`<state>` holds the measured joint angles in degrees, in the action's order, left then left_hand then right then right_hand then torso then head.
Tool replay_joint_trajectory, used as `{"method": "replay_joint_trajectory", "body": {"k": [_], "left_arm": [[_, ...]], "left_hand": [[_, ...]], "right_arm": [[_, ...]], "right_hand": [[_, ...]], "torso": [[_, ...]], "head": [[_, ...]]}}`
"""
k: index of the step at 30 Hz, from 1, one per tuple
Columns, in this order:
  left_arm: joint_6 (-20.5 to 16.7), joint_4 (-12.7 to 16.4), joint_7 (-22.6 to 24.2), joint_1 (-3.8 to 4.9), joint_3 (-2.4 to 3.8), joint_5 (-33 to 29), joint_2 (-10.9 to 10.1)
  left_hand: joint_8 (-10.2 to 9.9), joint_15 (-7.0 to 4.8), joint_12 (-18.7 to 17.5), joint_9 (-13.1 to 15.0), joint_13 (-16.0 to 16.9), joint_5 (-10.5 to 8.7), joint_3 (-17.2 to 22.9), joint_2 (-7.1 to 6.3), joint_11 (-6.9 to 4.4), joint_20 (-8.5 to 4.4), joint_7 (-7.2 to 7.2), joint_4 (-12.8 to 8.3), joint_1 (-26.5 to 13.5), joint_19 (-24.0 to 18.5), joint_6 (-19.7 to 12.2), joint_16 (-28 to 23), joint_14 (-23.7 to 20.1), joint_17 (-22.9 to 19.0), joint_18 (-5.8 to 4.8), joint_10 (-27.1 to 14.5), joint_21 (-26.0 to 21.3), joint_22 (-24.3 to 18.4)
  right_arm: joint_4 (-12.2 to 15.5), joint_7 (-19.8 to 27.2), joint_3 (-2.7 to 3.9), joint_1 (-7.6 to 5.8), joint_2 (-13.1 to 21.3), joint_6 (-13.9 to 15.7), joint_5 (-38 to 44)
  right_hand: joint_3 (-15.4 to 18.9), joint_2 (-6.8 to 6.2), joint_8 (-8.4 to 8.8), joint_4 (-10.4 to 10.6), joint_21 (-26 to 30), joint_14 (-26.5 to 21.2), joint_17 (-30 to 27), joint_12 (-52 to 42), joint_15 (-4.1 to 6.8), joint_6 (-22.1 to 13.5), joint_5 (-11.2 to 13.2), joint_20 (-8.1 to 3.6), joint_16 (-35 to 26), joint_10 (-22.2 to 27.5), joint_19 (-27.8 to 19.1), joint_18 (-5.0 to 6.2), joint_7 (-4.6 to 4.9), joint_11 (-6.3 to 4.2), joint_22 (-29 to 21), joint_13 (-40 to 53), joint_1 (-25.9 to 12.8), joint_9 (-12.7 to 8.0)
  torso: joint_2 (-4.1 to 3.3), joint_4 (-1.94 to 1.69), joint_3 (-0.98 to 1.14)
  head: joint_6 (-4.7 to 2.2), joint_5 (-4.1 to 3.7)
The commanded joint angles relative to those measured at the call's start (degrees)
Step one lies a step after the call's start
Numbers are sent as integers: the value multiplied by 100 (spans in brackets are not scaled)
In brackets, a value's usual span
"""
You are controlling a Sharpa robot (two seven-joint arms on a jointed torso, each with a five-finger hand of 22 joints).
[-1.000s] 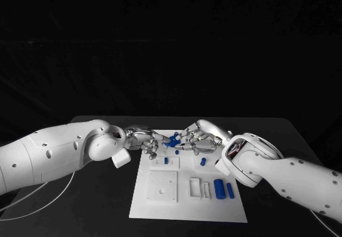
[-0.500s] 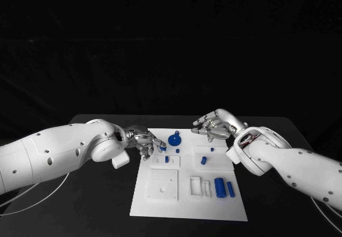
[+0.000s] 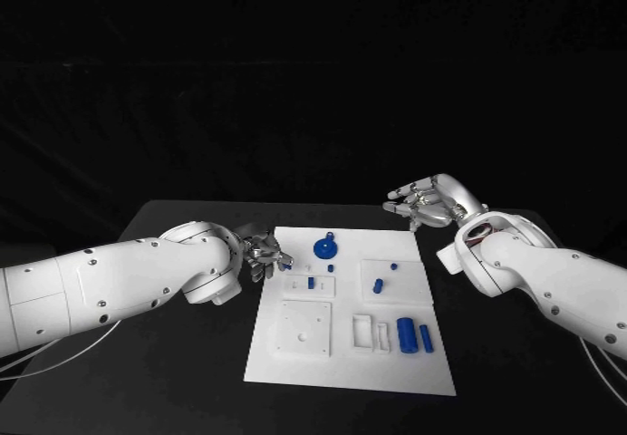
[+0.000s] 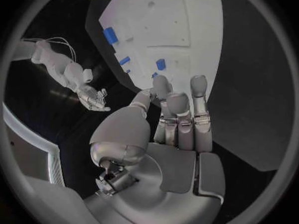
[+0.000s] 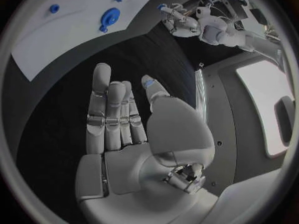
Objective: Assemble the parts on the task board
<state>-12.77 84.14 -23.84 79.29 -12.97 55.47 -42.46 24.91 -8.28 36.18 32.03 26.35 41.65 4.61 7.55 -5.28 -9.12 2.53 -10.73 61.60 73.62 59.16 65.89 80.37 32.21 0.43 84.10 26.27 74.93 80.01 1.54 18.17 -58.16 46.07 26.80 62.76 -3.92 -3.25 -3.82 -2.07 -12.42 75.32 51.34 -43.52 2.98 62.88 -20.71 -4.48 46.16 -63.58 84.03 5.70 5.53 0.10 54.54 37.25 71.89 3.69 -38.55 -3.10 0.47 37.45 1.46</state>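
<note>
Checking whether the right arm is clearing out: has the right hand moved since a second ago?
Yes. The right hand has pulled away from the task board, off its far edge.

Task board [image 3: 294, 367] mid-table, round part [image 3: 324, 246] at its far edge, two cylinders [image 3: 413, 334] near-right, hands flanking the far corners

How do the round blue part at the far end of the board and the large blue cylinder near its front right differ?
The round blue part is a flat disc with a small tab, lying near the task board's far edge; the large blue cylinder is elongated, lying lengthwise near the front right. The disc has a small blue peg beside it; the cylinder has a thinner blue rod beside it. Both are blue, rest on the board, and neither hand touches them.
</note>
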Motion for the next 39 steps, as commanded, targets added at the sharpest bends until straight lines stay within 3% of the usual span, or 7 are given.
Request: {"method": "replay_joint_trajectory", "body": {"k": [1, 5, 10, 14, 29, 39], "left_arm": [[-580, 33, -476, -29, -35, 841, 40], [-679, -26, -562, -100, -74, 1018, 102], [-726, -126, -597, -180, -88, 1092, 183], [-720, -201, -602, -243, -92, 1118, 267], [-342, -419, -561, -397, -92, 1077, 545], [38, -543, -575, -426, -90, 966, 724]], "left_hand": [[31, -1, 40, -10, -2, 45, 544, -56, -24, -14, -347, -527, -11, 55, 380, -9, 49, 55, 79, 244, 44, 70], [41, 2, 89, -29, -4, 94, 548, -80, -29, -6, -357, -532, -21, 61, 408, 24, 73, 174, 89, 246, 63, 79], [49, 5, 107, -35, -6, 104, 545, -88, -28, -1, -361, -526, -34, 60, 419, 36, 79, 219, 93, 247, 70, 81], [55, 7, 128, -44, -10, 103, 545, -92, -30, 4, -362, -527, -35, 62, 422, 51, 85, 268, 100, 246, 83, 85], [67, 22, 159, -74, -33, 54, 538, -84, -18, 29, -360, -524, -36, 44, 415, 39, 91, 321, 122, 244, 111, 84], [85, 22, 166, -77, -36, 34, 530, -61, -16, 31, -358, -529, -32, 33, 400, 24, 92, 334, 125, 239, 124, 83]], "right_arm": [[-126, 152, 17, -17, -12, 115, -151], [-376, 212, 32, -76, -61, 134, -271], [-643, 282, 37, -143, -133, 173, -432], [-825, 329, 39, -189, -191, 210, -539], [-1029, 376, 39, -251, -333, 203, -623], [-1086, 381, 39, -267, -418, 163, -630]], "right_hand": [[-38, -57, 25, -3, 25, -46, -9, -32, 8, 19, -44, 37, 31, 28, 172, 99, -10, 4, -4, -16, 16, -8], [-42, -79, 27, -16, 43, -72, -25, -15, 0, 2, -91, 44, 17, 47, 148, 94, -1, 12, -12, -56, 23, -9], [-19, -84, 26, -44, 166, -87, -139, 111, -11, 4, -131, 57, -90, 4, 147, 89, 6, 16, -139, -291, 22, -8], [-22, -84, 26, -74, 273, -65, -279, 199, -4, 5, -178, 50, -184, -40, 185, 70, 5, 14, -311, -529, 16, -8], [-34, -81, 27, -79, 285, -85, -362, 178, -5, 7, -263, 50, -187, -25, 190, 59, 6, 15, -459, -706, -9, -8], [-42, -87, 26, -75, 280, -91, -385, 163, -6, 4, -289, 49, -183, -19, 190, 56, 6, 16, -511, -752, -15, -8]], "torso": [[64, -19, 6], [106, -31, 18], [130, -33, 22], [135, -27, 37], [120, -35, 21], [112, -40, 13]], "head": [[67, 20], [122, 40], [171, 38], [207, 37], [275, -38], [307, -69]]}}
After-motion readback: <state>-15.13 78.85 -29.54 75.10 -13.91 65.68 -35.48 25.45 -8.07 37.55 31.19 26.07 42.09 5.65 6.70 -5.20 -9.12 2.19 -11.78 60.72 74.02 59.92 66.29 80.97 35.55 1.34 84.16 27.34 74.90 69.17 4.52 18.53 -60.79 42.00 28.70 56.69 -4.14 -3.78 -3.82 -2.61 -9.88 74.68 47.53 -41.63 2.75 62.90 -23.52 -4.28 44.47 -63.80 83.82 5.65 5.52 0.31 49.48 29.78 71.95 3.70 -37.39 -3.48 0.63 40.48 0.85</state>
